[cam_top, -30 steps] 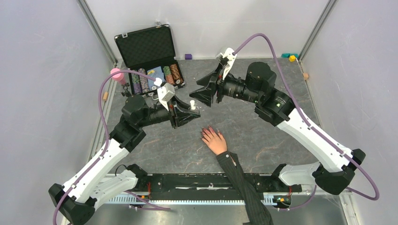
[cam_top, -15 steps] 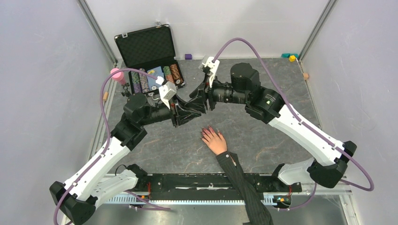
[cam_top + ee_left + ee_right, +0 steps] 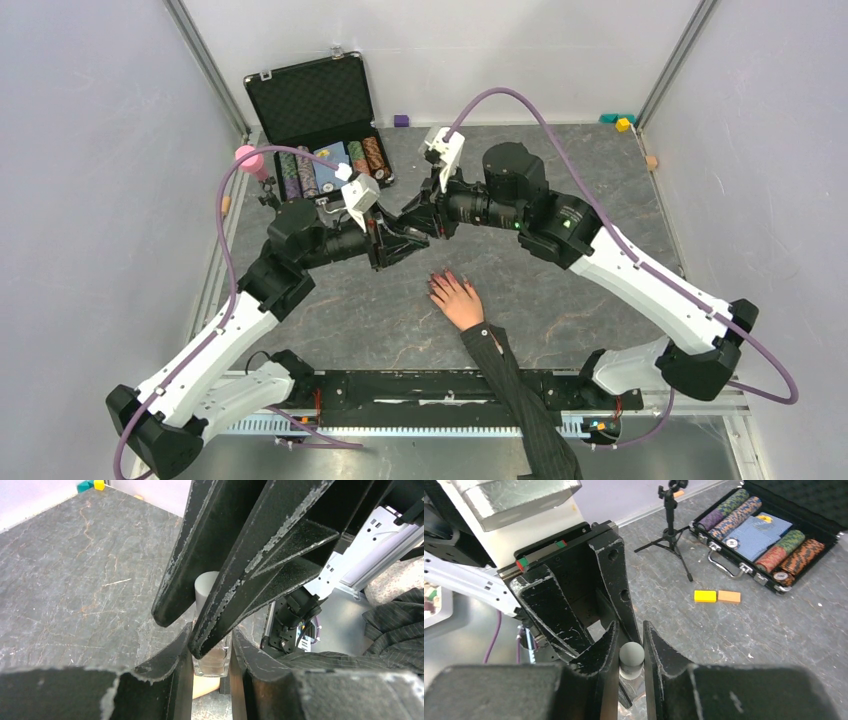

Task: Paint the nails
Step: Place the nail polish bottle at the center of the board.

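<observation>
- Left hand (image 3: 211, 634) clamped on a small clear bottle (image 3: 212, 662) over the grey worktop (image 3: 590, 300)
- Right hand (image 3: 630, 626) meets it tip to tip, fingers seemingly pinching the bottle's white cap (image 3: 631, 654)
- The nails (image 3: 438, 284), glossy reddish-pink, on a person's pale fingers lying flat on the worktop, close by on the near side of both hands; dark pinstriped sleeve (image 3: 512, 385) behind

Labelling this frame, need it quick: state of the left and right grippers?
Left gripper: closed, holding the clear bottle by its body.
Right gripper: closed around the cap of that bottle, fingers against both sides.
</observation>
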Robot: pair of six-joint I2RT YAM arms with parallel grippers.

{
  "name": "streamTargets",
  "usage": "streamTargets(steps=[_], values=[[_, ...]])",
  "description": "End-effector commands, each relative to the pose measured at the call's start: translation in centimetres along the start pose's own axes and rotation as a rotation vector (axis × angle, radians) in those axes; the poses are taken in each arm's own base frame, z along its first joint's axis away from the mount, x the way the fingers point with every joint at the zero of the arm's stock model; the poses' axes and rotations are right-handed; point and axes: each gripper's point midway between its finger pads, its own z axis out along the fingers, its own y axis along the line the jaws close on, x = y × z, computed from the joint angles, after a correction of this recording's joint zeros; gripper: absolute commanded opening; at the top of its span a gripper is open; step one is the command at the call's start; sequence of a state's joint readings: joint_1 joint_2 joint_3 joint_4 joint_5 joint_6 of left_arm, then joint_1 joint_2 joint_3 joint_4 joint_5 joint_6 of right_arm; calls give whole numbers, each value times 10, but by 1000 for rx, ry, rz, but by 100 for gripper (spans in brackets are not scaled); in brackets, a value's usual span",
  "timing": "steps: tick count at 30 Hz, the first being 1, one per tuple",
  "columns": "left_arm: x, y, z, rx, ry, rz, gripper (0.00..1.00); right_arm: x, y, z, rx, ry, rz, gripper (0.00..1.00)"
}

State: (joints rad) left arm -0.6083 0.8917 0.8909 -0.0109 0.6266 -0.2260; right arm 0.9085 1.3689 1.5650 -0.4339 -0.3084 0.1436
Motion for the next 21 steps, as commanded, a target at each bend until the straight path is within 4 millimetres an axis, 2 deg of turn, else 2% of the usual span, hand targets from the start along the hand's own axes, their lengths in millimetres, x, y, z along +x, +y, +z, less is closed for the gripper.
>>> streamTargets(steps=[1,2,4,5,8,11,13,16,21], values=[[-30,6,-3,-65,-69,43,50,-3,-35,-24,218,-58,-62,0],[-27,8,-4,-80,-58,35,69,-3,-41,-28,259,-74,-67,0],[-24,12,-5,-101,-50,30,96,-3,-56,-39,353,-105,-75,0],[-23,12,-6,-105,-44,32,100,-2,-64,-44,401,-118,-79,0],[-12,15,-12,-136,-4,32,100,6,-79,-58,500,-164,-92,0],[1,44,-26,-316,44,10,100,25,-79,-61,496,-224,-105,0],[10,71,-40,-478,80,-33,100,38,-72,-59,447,-269,-120,0],[22,108,-66,-677,103,-108,100,71,-59,-51,367,-301,-120,0],[33,150,-112,-910,62,-151,100,120,-30,-33,241,-297,-120,0]])
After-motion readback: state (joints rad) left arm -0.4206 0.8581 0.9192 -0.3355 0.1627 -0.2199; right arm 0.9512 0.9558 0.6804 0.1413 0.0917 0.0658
